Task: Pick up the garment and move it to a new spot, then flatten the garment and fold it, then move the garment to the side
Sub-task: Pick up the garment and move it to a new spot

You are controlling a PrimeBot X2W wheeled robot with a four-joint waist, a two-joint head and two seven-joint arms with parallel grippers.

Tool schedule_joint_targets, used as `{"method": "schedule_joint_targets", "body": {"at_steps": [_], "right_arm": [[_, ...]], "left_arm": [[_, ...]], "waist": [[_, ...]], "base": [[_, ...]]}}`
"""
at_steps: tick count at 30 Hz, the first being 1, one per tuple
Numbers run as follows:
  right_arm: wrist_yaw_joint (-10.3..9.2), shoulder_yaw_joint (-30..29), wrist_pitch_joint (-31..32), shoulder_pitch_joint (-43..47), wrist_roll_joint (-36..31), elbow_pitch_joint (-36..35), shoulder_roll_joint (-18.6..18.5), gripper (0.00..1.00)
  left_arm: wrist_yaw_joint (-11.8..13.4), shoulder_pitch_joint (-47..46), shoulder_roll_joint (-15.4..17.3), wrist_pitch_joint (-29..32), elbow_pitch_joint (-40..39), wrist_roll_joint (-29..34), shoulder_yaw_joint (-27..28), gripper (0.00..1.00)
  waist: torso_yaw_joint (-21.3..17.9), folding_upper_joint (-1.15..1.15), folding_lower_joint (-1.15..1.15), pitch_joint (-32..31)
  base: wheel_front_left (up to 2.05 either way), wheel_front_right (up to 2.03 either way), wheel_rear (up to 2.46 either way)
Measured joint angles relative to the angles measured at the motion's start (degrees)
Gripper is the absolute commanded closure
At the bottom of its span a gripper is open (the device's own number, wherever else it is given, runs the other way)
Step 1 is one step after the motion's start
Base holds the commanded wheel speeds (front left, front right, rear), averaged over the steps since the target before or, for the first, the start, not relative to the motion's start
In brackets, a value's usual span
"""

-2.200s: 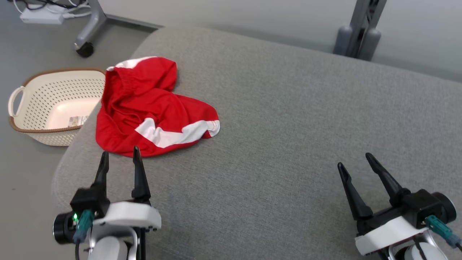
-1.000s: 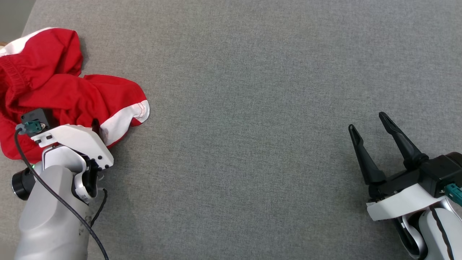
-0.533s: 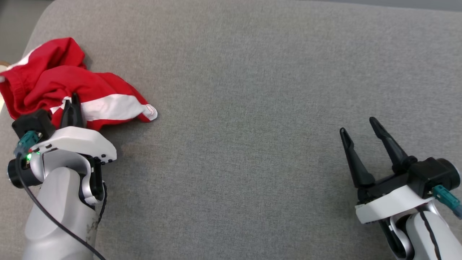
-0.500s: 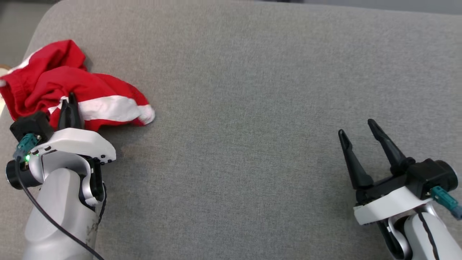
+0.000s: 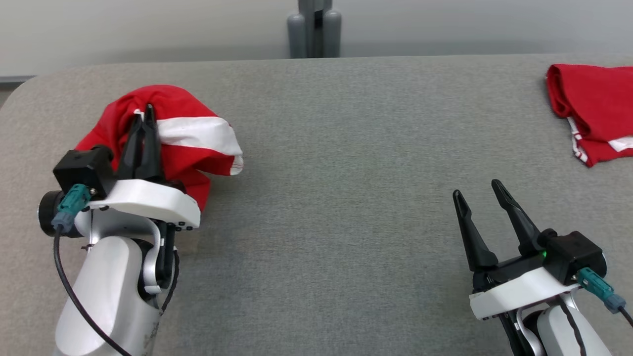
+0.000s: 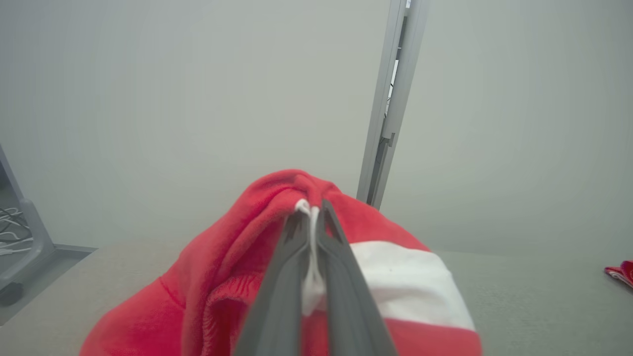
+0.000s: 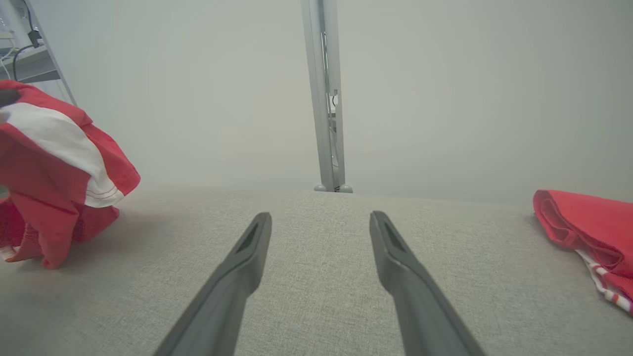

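Note:
A red garment (image 5: 188,136) with a white band hangs bunched over the left part of the grey table (image 5: 346,148). My left gripper (image 5: 143,116) is shut on a white fold at its top, lifting it so the cloth drapes down around the fingers. The left wrist view shows that fold (image 6: 311,232) pinched between the two closed fingers, red cloth (image 6: 222,277) falling away below. The right wrist view has the same garment (image 7: 54,168) at its left edge. My right gripper (image 5: 477,195) stands open over bare table at the lower right, holding nothing; its fingers (image 7: 247,247) are spread wide.
A second red garment (image 5: 593,109), folded, lies at the table's far right edge, also seen as a red folded pile (image 7: 588,232). A grey post (image 5: 314,27) stands behind the table against a pale wall. Bare grey surface lies between the two arms.
My left gripper closed on the garment and raised it off the table. The head camera has tilted up and turned, bringing the table's far edge and the folded garment into view. The right gripper stayed open.

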Motion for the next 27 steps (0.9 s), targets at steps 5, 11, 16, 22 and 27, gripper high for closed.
{"method": "schedule_joint_targets", "body": {"at_steps": [5, 11, 16, 22, 27], "right_arm": [[0.0, -0.7, 0.0, 0.3, 0.0, 0.2, 1.0, 0.0], [0.0, -1.3, 0.0, 0.5, 0.0, 0.4, 1.7, 0.0], [0.0, -1.3, 0.0, 0.5, 0.4, 0.5, 2.3, 0.0], [0.0, -1.4, 0.0, 0.2, 0.7, 0.6, 2.9, 0.0], [0.0, -1.4, 0.0, 0.2, 0.9, 0.8, 3.2, 0.0]], "left_arm": [[-0.5, 0.6, -0.8, 2.6, -2.5, 1.1, -3.5, 1.0], [-1.6, -0.1, -1.6, 5.3, -2.5, 1.9, -7.3, 1.0], [-2.5, -1.9, -2.9, 6.5, -0.1, 2.3, -9.9, 1.0], [-3.5, -3.8, -3.9, 6.9, 4.7, 2.3, -12.2, 1.0], [-4.1, -4.5, -4.9, 6.9, 11.9, 2.3, -14.5, 1.0]], "waist": [[-4.6, 0.0, 0.0, -1.3], [-10.8, 0.0, 0.0, -2.1], [-16.3, 0.0, 0.0, -2.1], [-22.5, 0.0, 0.0, -1.5], [-26.4, 0.0, 0.0, -0.6]], "base": [[0.0, 0.0, 0.0], [0.0, 0.0, 0.0], [0.0, 0.0, 0.0], [0.0, 0.0, 0.0], [0.0, 0.0, 0.0]]}}
